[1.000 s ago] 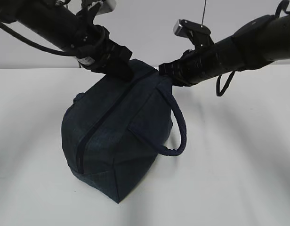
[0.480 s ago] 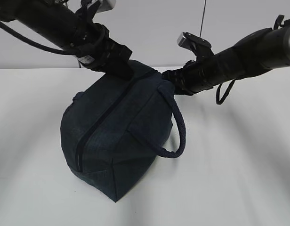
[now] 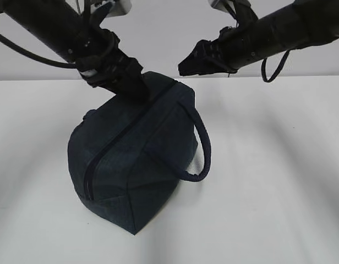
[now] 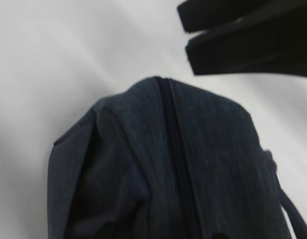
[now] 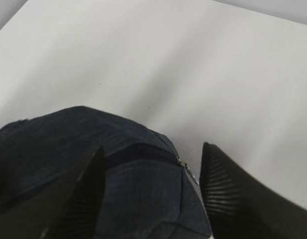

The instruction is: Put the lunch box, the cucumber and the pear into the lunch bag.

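Note:
The dark navy lunch bag (image 3: pixel 136 159) stands on the white table with its top zipper (image 3: pixel 120 137) shut. It also shows in the left wrist view (image 4: pixel 158 169) and the right wrist view (image 5: pixel 118 184). The metal zipper pull (image 5: pixel 187 172) lies at the bag's end. My left gripper (image 3: pixel 130 87) is pressed into the fabric at the bag's far top end and is part open; its fingers are hidden. My right gripper (image 3: pixel 186 66) hovers open and empty above that end (image 5: pixel 152 149). The lunch box, the cucumber and the pear are not in view.
One loop handle (image 3: pixel 205 148) hangs off the bag's right side. White table (image 3: pixel 279 181) lies bare around the bag. My right gripper's fingers (image 4: pixel 243 45) show at the top right of the left wrist view.
My right gripper has let go at the bag's top end and risen up and away, open. The bag has shifted slightly left with the left gripper now part open against it.

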`<state>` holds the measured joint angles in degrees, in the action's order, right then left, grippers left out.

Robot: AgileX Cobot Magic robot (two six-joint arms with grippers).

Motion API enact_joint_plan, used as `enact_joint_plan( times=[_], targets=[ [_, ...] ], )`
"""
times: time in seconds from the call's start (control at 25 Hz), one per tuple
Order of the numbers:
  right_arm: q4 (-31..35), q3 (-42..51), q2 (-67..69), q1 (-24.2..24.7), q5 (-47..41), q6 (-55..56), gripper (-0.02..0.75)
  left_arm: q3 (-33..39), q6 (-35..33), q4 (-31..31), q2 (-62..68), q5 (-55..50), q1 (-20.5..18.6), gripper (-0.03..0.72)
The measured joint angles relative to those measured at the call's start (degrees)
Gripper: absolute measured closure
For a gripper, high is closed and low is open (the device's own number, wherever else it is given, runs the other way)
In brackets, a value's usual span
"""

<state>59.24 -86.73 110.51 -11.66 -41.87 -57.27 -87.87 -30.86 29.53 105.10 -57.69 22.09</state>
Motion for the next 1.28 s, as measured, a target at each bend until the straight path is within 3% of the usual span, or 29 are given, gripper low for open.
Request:
enact_joint_plan(
  times=[0.24,0.48,0.84,1.04,1.28],
  targets=[
    [-10.8,0.0,-3.6,0.0,-0.7,7.9,0.265,0.0,1.3,-1.2,-2.1,-1.2,0.0,0.328],
    [-16.0,0.0,-3.6,0.0,-3.2,12.9,0.264,0.0,1.9,-1.4,-4.0,-1.1,0.0,0.328],
    [-35.1,0.0,-6.2,0.0,-7.8,31.8,0.272,0.0,9.9,-11.6,-9.7,-4.1,0.0,0.33],
    [-44.0,0.0,-10.6,0.0,-14.6,40.6,0.313,0.1,16.4,-19.8,-14.4,-7.1,0.0,0.42],
    [-47.2,5.0,-18.8,0.0,-17.9,45.7,0.321,7.2,18.1,-23.2,-23.1,-6.2,0.0,0.485]
  ],
)
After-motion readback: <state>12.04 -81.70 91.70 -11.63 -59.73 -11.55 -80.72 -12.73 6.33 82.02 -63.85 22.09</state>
